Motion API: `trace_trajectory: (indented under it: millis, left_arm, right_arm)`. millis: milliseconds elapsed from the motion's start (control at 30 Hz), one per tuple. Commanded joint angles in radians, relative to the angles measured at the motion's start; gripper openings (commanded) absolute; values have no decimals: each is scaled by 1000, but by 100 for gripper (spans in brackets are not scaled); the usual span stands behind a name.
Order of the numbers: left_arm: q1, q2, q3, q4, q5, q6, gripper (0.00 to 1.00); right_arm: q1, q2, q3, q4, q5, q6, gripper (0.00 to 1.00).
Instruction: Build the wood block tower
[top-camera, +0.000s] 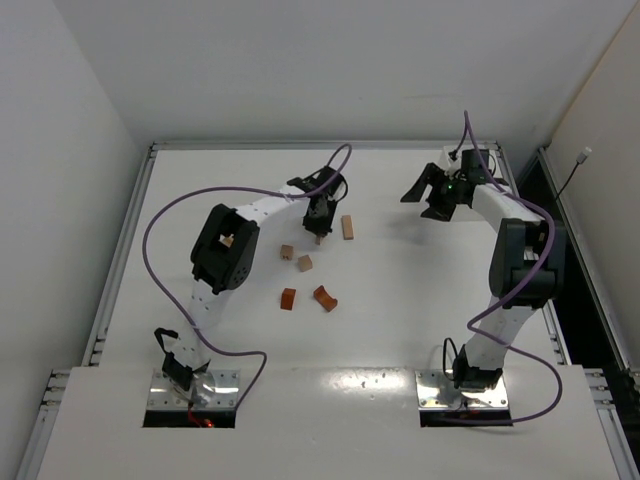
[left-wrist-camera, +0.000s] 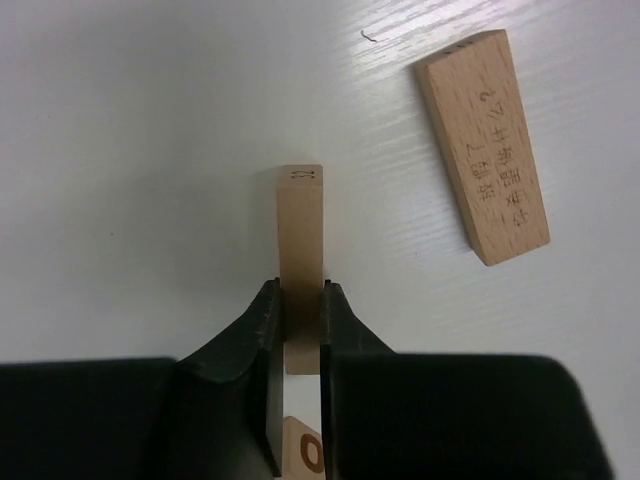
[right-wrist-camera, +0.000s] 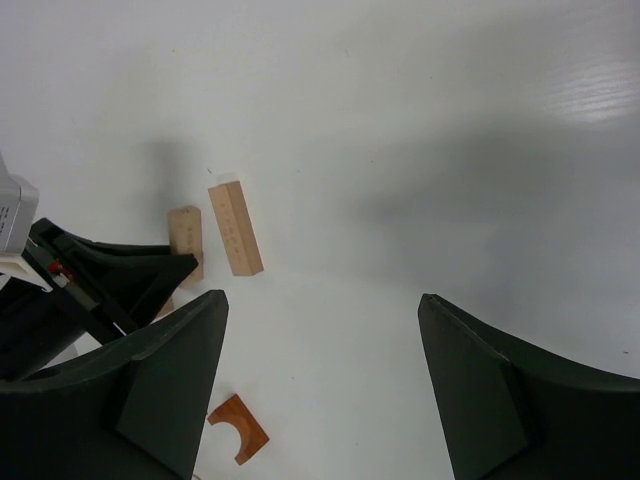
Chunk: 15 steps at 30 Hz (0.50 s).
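My left gripper clamps the pale block across its flat faces, which I judge light and rigid; right gripper gapes empty.

Left pincer meets a block beside a tan bar.

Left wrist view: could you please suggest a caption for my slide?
Left gripper pinches a narrow pale wooden block; a printed wooden bar lies apart on the white table.

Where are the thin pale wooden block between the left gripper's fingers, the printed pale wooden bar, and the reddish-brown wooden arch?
thin pale wooden block (left-wrist-camera: 301, 235): left wrist view, upper face.
printed pale wooden bar (left-wrist-camera: 483, 148): left wrist view, printed face.
reddish-brown wooden arch (right-wrist-camera: 246, 419): right wrist view, upper face.
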Motion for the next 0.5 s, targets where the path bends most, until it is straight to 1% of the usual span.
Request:
trace_trajectory:
  millis: [0,100,133,200,233,300,333,400,433,467]
  left_arm:
    - [-9,1,32,15,34,-3,0]
    - [29,-31,21,38,135,-12,0]
    - [40,-44,-2,52,250,-21,0]
    - [83,-82,-46,154,438,-56,0]
    - [108,-82,-104,250,630,-84,0]
    - [117,-82,-145,331,776,-157,0]
    - [117,-82,-171,378,846,-172,0]
    - [126,-73,-204,443,886,-225,0]
    - [143,-64,-244,531,902,-259,0]
    - [169,-64,-266,581,902,-296,0]
  right_arm:
    - [-7,-37,-2,49,-30,12,74]
    - [-7,-37,-13,49,-39,12,74]
    - [-7,-37,-23,61,-49,12,74]
    - [-7,-37,-34,70,-60,12,74]
    - [-7,-47,-45,71,-60,12,74]
    - [4,-47,-45,81,-71,12,74]
    - [4,-47,-45,81,-83,12,74]
    - [15,-47,-45,81,-92,12,74]
    - [15,-47,-45,81,-92,12,74]
    - [15,-57,-45,81,-92,12,74]
